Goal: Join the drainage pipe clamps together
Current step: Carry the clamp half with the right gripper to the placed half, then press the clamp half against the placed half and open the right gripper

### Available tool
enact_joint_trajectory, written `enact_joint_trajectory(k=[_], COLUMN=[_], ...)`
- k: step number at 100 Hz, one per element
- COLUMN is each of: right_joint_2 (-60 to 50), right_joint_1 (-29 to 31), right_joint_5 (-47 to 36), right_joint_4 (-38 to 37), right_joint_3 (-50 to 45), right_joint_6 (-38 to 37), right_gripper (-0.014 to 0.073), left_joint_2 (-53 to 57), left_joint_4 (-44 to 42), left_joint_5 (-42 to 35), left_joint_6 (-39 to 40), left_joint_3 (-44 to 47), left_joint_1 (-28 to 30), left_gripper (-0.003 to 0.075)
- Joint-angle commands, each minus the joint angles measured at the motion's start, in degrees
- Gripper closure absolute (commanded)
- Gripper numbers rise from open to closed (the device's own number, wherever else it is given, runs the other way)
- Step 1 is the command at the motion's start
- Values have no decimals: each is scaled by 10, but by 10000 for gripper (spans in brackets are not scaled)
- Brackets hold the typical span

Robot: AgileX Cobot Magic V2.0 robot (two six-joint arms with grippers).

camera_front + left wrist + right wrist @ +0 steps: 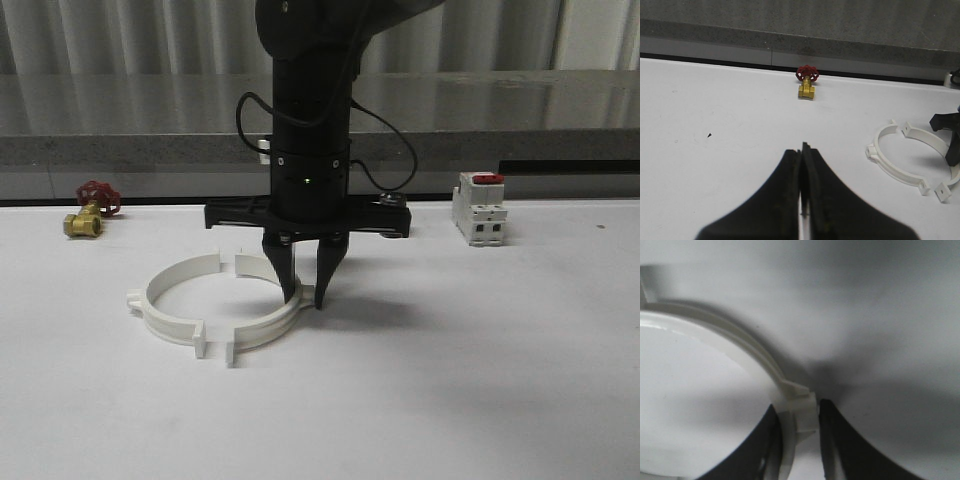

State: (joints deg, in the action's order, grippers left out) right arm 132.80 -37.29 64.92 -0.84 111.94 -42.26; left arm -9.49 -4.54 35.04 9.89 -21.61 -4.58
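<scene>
Near tabs of the left half (170, 305) and right half (270, 318) sit apart, unjoined. Right gripper (305, 297) straddles the right half, fingers nearly touching it; left gripper (803, 200) is closed, empty.

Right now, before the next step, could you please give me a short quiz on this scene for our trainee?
1. True or false: the left clamp half and the right clamp half are already joined at both ends.
2. Whose wall does the right claw straddle? A) the left clamp half B) the right clamp half C) neither
3. In a few words: how does the left claw stand?
Key: 1 false, gaps show between the end tabs at both ends; 2 B; 3 shut, holding nothing.
</scene>
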Motion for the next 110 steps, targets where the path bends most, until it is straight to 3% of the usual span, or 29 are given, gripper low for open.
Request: enact_joint_trajectory(k=[1,75,84,101,110], right_joint_2=[-39,-39,-39,-39,-40], right_joint_1=[0,-2,-2,-2,-2], right_joint_5=[-15,-42,-43,-53,-58], right_joint_4=[-6,8,8,8,8], right_joint_3=[19,19,19,19,19], right_joint_6=[-2,-8,-8,-8,-8], right_gripper=[586,573,477,155,99], left_joint_2=[-6,-6,-6,-6,-6], left_joint_4=[4,4,4,4,4], left_joint_5=[-46,-46,-46,-46,-46], left_joint_6=[2,2,2,2,2], left_joint_3=[-15,-15,-15,-15,-15], left_joint_1=[1,1,1,1,1], left_gripper=[741,741,741,741,741])
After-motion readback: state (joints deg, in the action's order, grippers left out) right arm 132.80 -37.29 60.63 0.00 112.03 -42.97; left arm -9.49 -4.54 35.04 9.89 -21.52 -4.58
